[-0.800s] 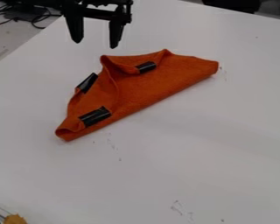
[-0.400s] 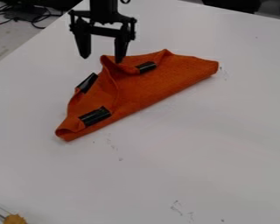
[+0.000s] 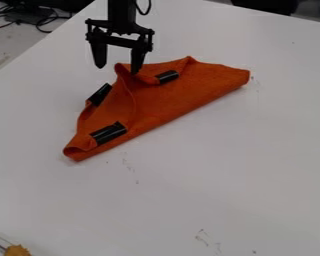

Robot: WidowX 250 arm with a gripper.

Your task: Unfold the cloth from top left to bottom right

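Below the wide-spread gripper (image 3: 118, 69) lay the cloth (image 3: 164, 97) — its raised fold (image 3: 124, 80) wanted a shallow, centred pinch.

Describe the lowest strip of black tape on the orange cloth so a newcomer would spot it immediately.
On the white table lies a folded orange cloth, just below the black gripper in the view. Near the cloth's lower-left tip sits a strip of black tape. It lies lowest of the three, farther from the gripper than the left-edge strip and the upper strip.
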